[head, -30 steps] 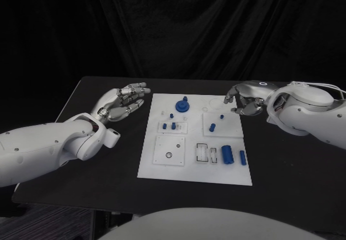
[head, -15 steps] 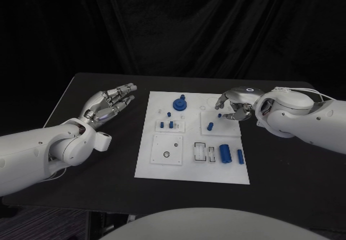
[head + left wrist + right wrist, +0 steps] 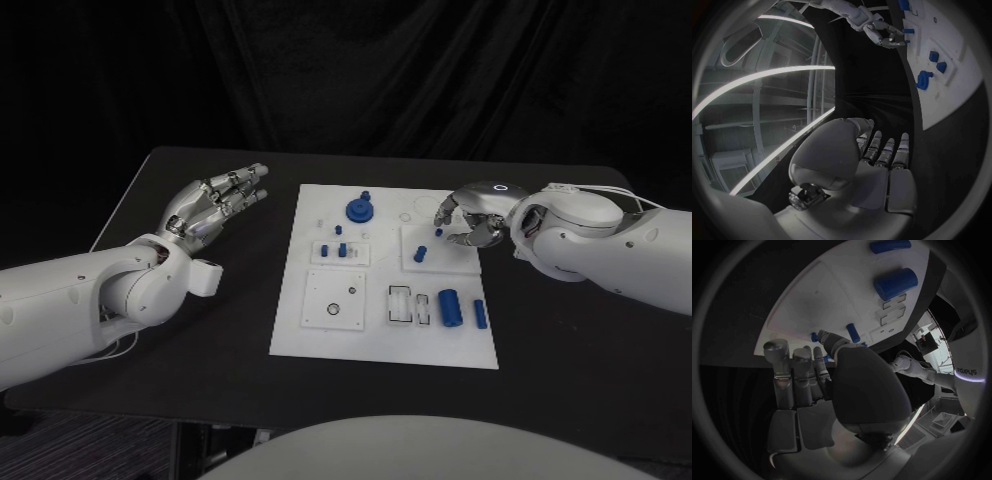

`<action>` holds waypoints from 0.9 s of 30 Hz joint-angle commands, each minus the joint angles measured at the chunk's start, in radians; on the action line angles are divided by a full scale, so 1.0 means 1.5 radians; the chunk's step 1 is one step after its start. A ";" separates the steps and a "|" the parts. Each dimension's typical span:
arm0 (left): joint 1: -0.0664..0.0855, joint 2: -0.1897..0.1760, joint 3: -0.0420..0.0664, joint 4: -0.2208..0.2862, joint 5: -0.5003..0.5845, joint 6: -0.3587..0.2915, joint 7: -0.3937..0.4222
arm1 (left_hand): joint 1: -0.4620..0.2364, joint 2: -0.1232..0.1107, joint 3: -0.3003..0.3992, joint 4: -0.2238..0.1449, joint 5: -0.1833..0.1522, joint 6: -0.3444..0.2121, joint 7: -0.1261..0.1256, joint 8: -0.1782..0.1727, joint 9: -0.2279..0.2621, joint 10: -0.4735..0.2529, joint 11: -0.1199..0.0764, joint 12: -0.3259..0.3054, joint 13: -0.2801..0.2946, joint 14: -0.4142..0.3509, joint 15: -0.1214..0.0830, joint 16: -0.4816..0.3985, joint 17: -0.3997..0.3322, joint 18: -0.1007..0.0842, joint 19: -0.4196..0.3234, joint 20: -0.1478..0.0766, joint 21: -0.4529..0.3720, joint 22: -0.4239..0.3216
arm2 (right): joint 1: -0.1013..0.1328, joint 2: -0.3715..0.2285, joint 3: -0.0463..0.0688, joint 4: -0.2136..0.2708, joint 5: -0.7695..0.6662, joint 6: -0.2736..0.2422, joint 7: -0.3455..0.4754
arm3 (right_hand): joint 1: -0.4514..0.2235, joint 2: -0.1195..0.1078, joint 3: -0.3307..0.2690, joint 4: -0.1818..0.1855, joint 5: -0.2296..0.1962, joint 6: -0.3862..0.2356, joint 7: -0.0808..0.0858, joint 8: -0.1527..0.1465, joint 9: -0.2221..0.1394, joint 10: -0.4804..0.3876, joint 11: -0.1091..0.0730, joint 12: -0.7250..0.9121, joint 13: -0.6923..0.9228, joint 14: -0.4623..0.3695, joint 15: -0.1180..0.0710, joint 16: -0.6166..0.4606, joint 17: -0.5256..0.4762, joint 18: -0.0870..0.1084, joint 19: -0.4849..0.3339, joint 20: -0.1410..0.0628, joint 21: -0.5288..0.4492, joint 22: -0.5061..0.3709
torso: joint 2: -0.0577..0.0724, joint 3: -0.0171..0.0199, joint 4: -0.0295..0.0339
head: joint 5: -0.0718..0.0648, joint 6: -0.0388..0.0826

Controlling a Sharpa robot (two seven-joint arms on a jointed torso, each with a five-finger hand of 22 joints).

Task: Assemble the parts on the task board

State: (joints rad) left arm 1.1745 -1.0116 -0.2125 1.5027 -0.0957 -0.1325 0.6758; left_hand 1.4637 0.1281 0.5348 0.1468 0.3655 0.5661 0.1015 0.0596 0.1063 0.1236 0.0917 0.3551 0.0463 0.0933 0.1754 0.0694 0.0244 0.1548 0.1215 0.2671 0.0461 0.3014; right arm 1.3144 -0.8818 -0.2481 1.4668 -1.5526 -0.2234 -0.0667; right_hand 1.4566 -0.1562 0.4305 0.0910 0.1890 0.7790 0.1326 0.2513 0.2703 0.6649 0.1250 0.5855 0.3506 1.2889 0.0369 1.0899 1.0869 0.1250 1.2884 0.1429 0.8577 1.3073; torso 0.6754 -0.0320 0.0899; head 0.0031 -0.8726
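The white task board [image 3: 329, 340] lies mid-table with blue parts on it: a round piece with a peg [image 3: 359, 209], small pegs [image 3: 340, 250], a lone peg [image 3: 421, 253], a thick cylinder [image 3: 451, 305] and a slimmer bar [image 3: 479, 314]. My right hand [image 3: 464, 222] hovers over the board's far right part, fingers curved down beside the lone peg, with nothing plainly held. From the right wrist, that hand [image 3: 817, 385] points at the board [image 3: 836, 295], near a peg [image 3: 853, 332] and the cylinder [image 3: 895, 282]. My left hand [image 3: 214, 205] is flat, fingers straight, over bare table left of the board.
The black table [image 3: 173, 330] runs wide on both sides of the board, its edges close at the far left and near side. In the left wrist view my left hand [image 3: 873, 170] lies beside the board [image 3: 954, 75], with the right hand [image 3: 882, 32] beyond it.
My right hand has shifted a little and sunk slightly lower over the board's far right part. My left hand has drawn away from the board's left edge and straightened its fingers.
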 commanded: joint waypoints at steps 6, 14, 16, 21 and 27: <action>0.001 0.007 0.001 -0.005 0.089 0.074 0.146 | -0.090 0.012 -0.135 0.099 -0.033 -0.006 -0.001 0.000 -0.004 -0.001 0.001 -0.006 0.000 0.000 0.007 0.006 0.001 0.008 0.008 0.009 -0.004 -0.015 | -0.006 0.009 0.000 -0.014 -0.003 -0.026 0.005 | -0.003 0.011 0.002 0.009 0.013 0.017 -0.003 -0.006 -0.003 0.015 0.003 -0.009 -0.013 0.005 0.005 0.004 -0.001 0.004 0.006 0.000 0.003 0.056 | -0.004 0.0024 0.0014 | -0.007 0.000; 0.001 0.010 0.001 -0.001 0.116 0.113 0.140 | -0.152 0.027 -0.276 0.093 -0.058 -0.017 0.002 0.000 -0.006 -0.008 0.007 -0.016 -0.001 0.003 0.024 0.010 0.001 -0.002 0.025 0.016 0.000 -0.016 | -0.016 0.018 0.000 -0.030 0.007 -0.047 0.016 | -0.012 0.020 0.004 0.017 0.017 0.032 -0.005 -0.009 -0.004 0.039 0.002 -0.011 -0.025 0.013 0.005 0.013 0.003 0.002 0.015 0.001 0.014 0.059 | -0.006 0.0007 -0.0024 | -0.002 0.000; 0.001 0.010 0.001 -0.001 0.119 0.118 0.139 | -0.129 0.035 -0.285 0.089 -0.044 -0.018 0.002 0.000 -0.006 -0.007 0.009 -0.014 -0.001 0.006 0.027 0.013 0.002 -0.005 0.032 0.016 0.001 -0.016 | -0.019 0.022 0.000 -0.036 0.010 -0.052 0.020 | -0.012 0.020 0.004 0.017 0.017 0.031 -0.007 -0.011 -0.005 0.043 0.001 -0.012 -0.027 0.014 0.004 0.014 0.003 0.002 0.017 0.001 0.015 0.059 | -0.007 0.0008 -0.0028 | -0.001 0.000; 0.001 0.009 0.001 0.001 0.121 0.125 0.134 | -0.104 0.042 -0.292 0.083 -0.029 -0.017 0.003 0.000 -0.006 -0.005 0.013 -0.010 0.000 0.012 0.031 0.018 0.003 -0.009 0.041 0.017 0.003 -0.013 | -0.027 0.030 0.000 -0.048 0.022 -0.057 0.030 | -0.014 0.022 0.004 0.019 0.017 0.034 -0.007 -0.012 -0.006 0.050 0.000 -0.012 -0.030 0.017 0.003 0.015 0.003 0.002 0.019 0.000 0.017 0.060 | -0.007 0.0008 -0.0030 | 0.001 0.000; 0.000 0.008 0.001 0.002 0.122 0.129 0.128 | -0.060 0.045 -0.289 0.052 -0.006 -0.010 0.006 0.002 -0.005 -0.002 0.018 -0.004 0.000 0.016 0.035 0.024 0.004 -0.016 0.052 0.017 0.006 -0.012 | -0.036 0.040 0.000 -0.061 0.027 -0.055 0.034 | -0.007 0.029 0.012 0.013 0.063 0.060 -0.001 -0.007 -0.003 0.063 -0.003 -0.021 -0.044 0.017 -0.001 0.013 -0.002 0.002 0.022 -0.004 0.015 0.059 | -0.007 0.0015 -0.0024 | -0.001 0.000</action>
State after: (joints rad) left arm 1.1744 -1.0000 -0.2125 1.5034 0.0701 0.0305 0.6774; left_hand 1.3686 0.1958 0.0993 0.2284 0.3535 0.5490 0.1063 0.0596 0.0977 0.1206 0.1138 0.3460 0.0458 0.1130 0.2235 0.1016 0.0281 0.1381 0.1944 0.2929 0.0499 0.2821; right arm 1.2629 -0.8226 -0.2477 1.3787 -1.5238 -0.2849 -0.0315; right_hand 1.4449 -0.1152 0.4426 0.1097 0.2731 0.8640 0.1311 0.2382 0.2639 0.7528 0.1191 0.5571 0.2864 1.3123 0.0385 1.1093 1.0843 0.1250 1.3170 0.1394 0.8800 1.3080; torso 0.6647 -0.0305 0.0861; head 0.0036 -0.8726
